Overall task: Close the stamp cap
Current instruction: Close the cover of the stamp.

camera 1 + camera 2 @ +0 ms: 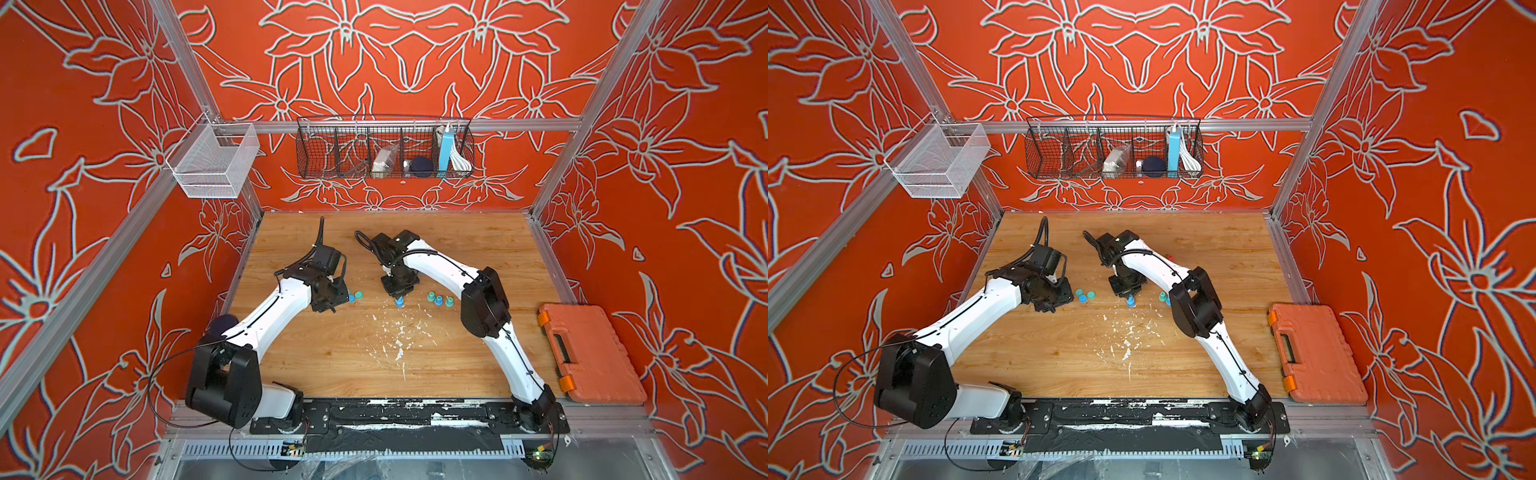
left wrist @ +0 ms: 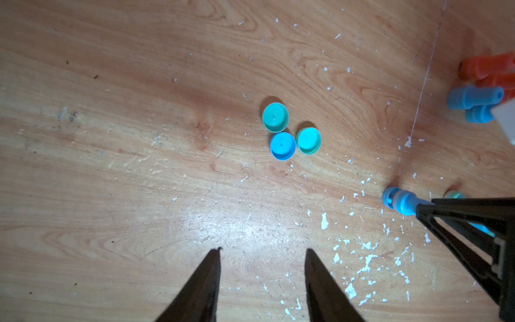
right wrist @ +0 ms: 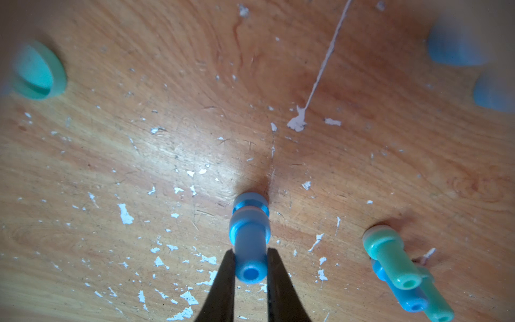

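My right gripper (image 3: 249, 251) is shut on the stem of a blue stamp (image 3: 249, 242) that stands upright on the wooden table (image 1: 374, 361). The stamp's lower end sits in a darker blue cap (image 3: 250, 203), with a thin pale gap showing between them. In both top views the stamp (image 1: 400, 302) (image 1: 1131, 301) shows just below the right wrist. My left gripper (image 2: 262, 251) is open and holds nothing. It hovers over bare wood, short of three loose caps: one blue (image 2: 282, 145) and two green (image 2: 275, 117) (image 2: 308, 140).
Three more stamps (image 1: 438, 300) stand to the right of the held one. Red and blue stamps (image 2: 473, 100) lie farther back. An orange tool case (image 1: 590, 353) sits at the table's right edge. White flakes (image 1: 399, 340) litter the middle. Wire baskets (image 1: 384, 147) hang on the back wall.
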Controlling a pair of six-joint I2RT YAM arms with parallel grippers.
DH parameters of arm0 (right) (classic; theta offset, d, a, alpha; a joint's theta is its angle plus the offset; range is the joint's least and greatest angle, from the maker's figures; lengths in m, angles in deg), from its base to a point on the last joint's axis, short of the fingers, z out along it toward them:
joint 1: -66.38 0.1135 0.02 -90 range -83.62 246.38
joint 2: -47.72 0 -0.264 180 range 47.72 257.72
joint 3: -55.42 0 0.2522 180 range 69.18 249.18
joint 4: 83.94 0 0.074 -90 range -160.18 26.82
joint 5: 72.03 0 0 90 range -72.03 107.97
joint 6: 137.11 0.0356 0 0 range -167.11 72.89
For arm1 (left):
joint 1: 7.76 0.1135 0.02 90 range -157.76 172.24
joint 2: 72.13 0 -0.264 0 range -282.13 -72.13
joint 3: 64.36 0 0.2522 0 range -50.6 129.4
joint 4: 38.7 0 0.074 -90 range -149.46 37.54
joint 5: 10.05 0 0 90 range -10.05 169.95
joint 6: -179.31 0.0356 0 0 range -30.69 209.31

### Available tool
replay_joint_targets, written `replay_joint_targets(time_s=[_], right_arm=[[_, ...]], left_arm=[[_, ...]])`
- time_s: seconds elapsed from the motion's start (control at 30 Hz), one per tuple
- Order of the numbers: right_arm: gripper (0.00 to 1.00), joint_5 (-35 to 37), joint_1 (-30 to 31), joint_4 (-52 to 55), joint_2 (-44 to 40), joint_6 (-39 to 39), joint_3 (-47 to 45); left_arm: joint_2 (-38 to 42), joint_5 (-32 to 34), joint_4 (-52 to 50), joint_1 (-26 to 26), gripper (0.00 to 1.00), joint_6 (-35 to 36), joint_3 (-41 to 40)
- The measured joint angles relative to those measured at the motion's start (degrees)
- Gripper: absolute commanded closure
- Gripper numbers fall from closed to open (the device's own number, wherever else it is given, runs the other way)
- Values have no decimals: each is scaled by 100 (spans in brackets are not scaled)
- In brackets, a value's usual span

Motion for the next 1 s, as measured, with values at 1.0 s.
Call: replay_joint_targets(time_s=[1.0], right_arm=[[84, 7, 2, -420, -133, 28, -487]], left_arm=[[79, -44, -13, 66, 50, 17, -74]])
